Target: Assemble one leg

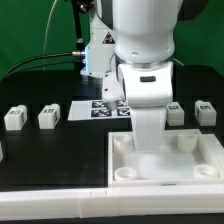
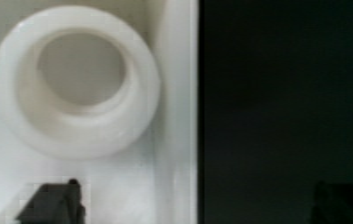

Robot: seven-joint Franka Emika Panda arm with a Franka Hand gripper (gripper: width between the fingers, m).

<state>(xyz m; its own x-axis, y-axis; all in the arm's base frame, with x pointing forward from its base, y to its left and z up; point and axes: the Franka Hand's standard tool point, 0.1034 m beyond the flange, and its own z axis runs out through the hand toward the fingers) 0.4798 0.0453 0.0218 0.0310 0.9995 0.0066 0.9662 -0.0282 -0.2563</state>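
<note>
Hanging low over the panel (image 1: 120, 168), the gripper (image 1: 148, 146) sits at the panel's 12 o'clock edge in the exterior view, with the arm (image 1: 145, 40) rising straight above it. From this view its fingertips cannot be made out against the white plastic.

The wrist view shows the jaws spread wide. One dark fingertip (image 2: 48, 205) is over the white panel and the other is over the black table (image 2: 288, 100), so the gripper straddles the panel's edge. A round socket (image 2: 75, 80) lies on the panel close by that edge.

All four legs stand on the table, apart from the panel and from the gripper. The first leg (image 1: 14, 117) and second leg (image 1: 47, 117) are out at about 9 o'clock from the gripper, near each other. The third leg (image 1: 175, 113) and fourth leg (image 1: 205, 111) are at about 2 o'clock. The marker board (image 1: 95, 111) lies at about 11 o'clock, partly hidden behind the arm.
</note>
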